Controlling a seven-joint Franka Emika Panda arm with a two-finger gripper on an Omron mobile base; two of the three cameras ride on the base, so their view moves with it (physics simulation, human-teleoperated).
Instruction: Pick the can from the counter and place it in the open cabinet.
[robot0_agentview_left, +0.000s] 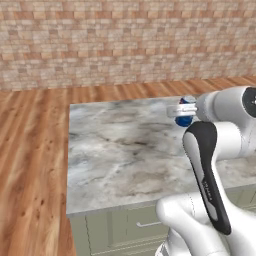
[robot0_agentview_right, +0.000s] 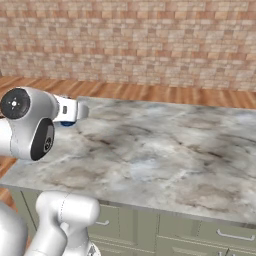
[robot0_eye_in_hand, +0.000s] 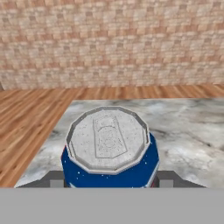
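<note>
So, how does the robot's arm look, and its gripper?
The arm has smooth, rounded white segments, with a long black panel on one link carrying small white lettering, and dark round joint caps. The gripper has grey, blocky fingertips.

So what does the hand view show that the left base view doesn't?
Hand view: the can's silver top with its tab, seen close between the fingertips. Left base view: the arm, the counter's front edge and the green drawers below. Both: blue can, marbled counter, wood floor, brick wall.
</note>
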